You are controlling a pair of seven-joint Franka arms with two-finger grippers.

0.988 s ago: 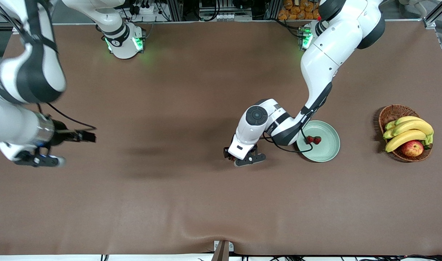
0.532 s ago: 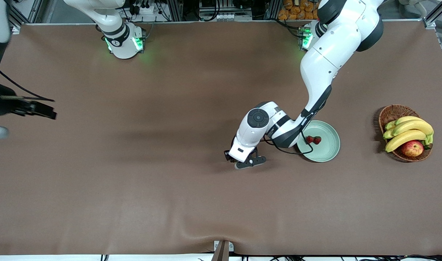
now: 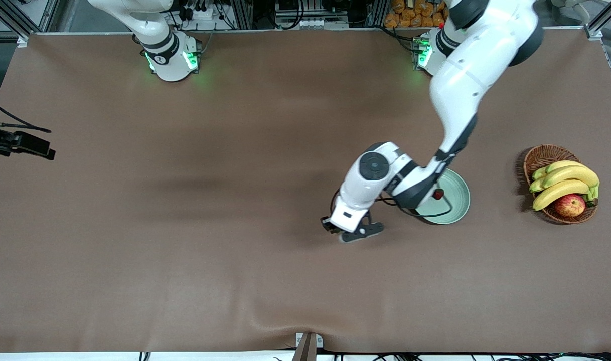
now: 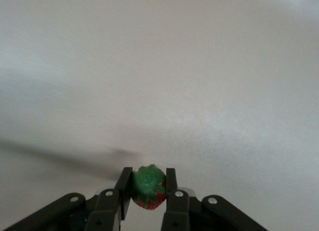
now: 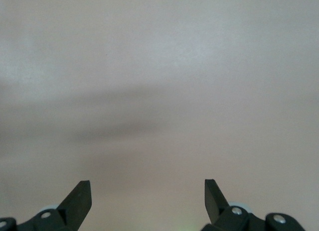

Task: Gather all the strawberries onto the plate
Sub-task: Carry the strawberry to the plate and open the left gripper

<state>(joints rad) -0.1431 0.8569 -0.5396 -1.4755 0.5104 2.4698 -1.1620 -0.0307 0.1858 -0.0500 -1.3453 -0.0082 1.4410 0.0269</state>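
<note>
Left claw clamped on one strawberry over counter beside plate, another berry apparently on plate, right claw spread wide, waiting.

Matt brown cloth table (creased at its near edge), glossy plate, woven wicker basket.

The plate is round, shallow, pale mint-green and glossy with a raised rim; it lies flat on the brown table toward the left arm's end, partly covered by the left arm; one strawberry, small and red, rests in it; any other berry there is hidden by the arm; another strawberry, red with its green leafy cap facing the wrist camera, sits clamped between the left gripper fingers over bare table beside the plate.
</note>
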